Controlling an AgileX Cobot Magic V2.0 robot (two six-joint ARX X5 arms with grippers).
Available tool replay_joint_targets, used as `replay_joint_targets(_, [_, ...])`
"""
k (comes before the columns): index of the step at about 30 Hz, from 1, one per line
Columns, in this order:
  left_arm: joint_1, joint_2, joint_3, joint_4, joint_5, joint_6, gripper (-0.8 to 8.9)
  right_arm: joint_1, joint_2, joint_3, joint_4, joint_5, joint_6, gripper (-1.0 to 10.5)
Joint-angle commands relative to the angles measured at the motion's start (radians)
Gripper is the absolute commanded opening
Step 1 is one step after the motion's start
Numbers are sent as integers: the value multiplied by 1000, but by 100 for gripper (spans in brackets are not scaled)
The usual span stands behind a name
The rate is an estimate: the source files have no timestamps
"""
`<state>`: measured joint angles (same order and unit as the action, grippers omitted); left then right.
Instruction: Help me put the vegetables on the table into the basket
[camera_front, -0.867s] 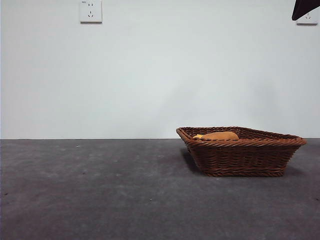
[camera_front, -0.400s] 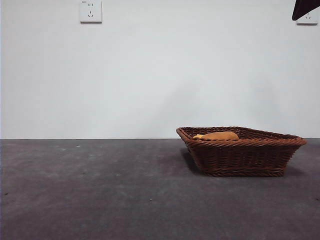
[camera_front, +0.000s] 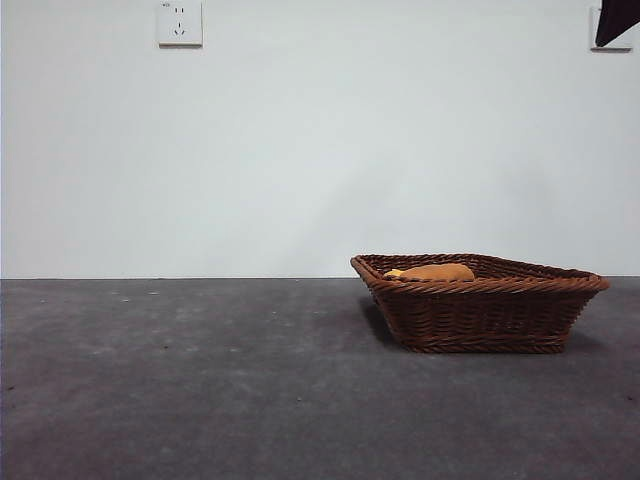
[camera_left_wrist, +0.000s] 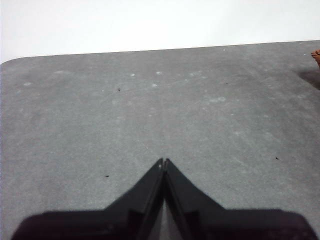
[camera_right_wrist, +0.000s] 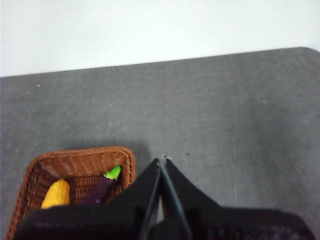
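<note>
The brown wicker basket (camera_front: 480, 302) stands on the dark grey table (camera_front: 200, 380) at the right. A tan potato (camera_front: 435, 272) shows above its rim. The right wrist view looks down into the basket (camera_right_wrist: 75, 162): a purple eggplant (camera_right_wrist: 102, 186) with a green stem and a small yellow vegetable (camera_right_wrist: 56, 193) lie inside. My right gripper (camera_right_wrist: 162, 161) is shut and empty, high above the table beside the basket. My left gripper (camera_left_wrist: 163, 161) is shut and empty over bare table, with a corner of the basket (camera_left_wrist: 316, 55) at the frame's edge. A black arm tip (camera_front: 618, 18) shows at the top right corner.
A white wall stands behind the table, with a socket (camera_front: 180, 22) at the upper left and another (camera_front: 600, 30) at the upper right. The table's rounded corners (camera_right_wrist: 305, 52) show in the wrist views.
The black arm tip at the top right corner has moved very slightly right and down in the front view. The basket and its contents have not moved.
</note>
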<state>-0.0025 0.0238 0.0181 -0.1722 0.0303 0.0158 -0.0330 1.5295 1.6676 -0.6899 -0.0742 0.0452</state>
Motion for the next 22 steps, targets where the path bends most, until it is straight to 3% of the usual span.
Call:
replay_joint_targets(1, [3,3,-10,7,3,11,-3,2,-70,-4,-32,3,6,0])
replay_joint_targets(9, [3,19,-10,7,3,11,-3,7,-371,-169,8,4,6,0])
replay_joint_targets(17, [3,30,-10,7,3,11,-3,6,-748,-625,299,105,-19,0])
replay_joint_targets(22, [3,32,-10,7,3,11,-3,5,-1000,-917,410,109,-22,0])
